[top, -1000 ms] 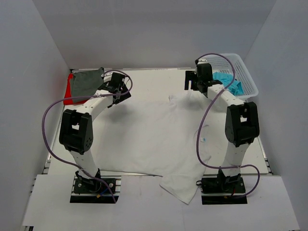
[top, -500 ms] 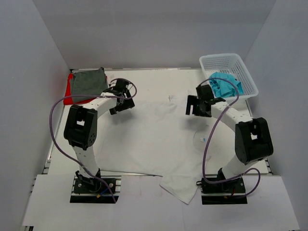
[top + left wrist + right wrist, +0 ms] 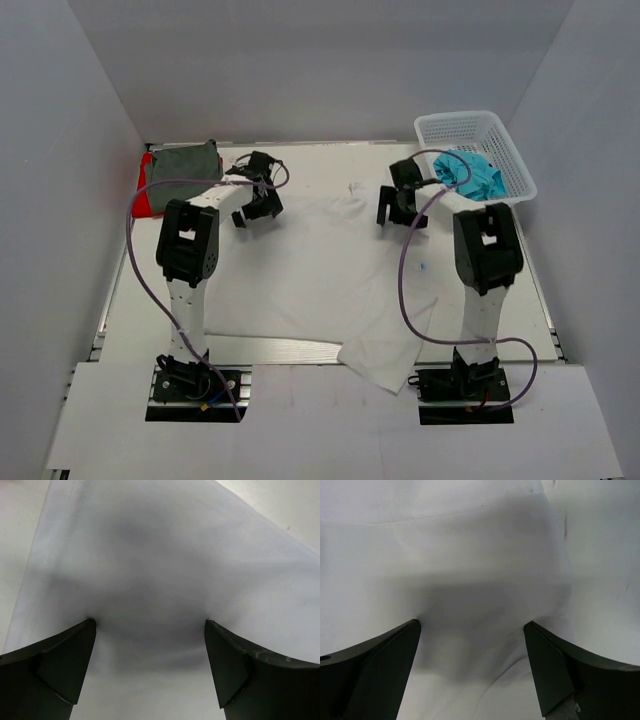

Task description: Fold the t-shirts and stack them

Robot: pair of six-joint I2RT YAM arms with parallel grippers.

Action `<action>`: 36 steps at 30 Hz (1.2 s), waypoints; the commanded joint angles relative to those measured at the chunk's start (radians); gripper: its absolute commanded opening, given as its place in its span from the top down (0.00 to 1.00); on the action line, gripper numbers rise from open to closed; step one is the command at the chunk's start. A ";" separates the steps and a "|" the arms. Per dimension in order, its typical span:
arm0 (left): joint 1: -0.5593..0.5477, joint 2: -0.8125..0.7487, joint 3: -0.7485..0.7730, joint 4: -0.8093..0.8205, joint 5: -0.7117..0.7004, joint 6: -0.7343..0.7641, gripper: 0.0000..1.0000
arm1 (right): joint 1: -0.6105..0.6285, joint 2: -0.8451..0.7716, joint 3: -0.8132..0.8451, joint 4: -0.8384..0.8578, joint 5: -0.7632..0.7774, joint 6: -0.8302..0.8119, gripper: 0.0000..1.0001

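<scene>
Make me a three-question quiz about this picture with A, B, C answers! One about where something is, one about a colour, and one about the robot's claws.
1. Where is the turquoise shirt?
A. in the basket
B. on the floor
C. under an arm

2. What colour is the spread-out shirt on the table?
A. red
B. white
C. grey-green

3. How are the left gripper and right gripper?
A. both shut
B. one open, one shut
C. both open

Answers:
1 A, it lies crumpled inside the white basket.
2 B, the big flat shirt is white.
3 C, each wrist view shows fingers wide apart with nothing between them.
</scene>
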 commanded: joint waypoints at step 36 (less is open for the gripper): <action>0.065 -1.128 -1.020 -0.137 -0.011 -0.408 0.01 | 0.071 -0.758 -0.494 0.258 -0.135 0.071 0.10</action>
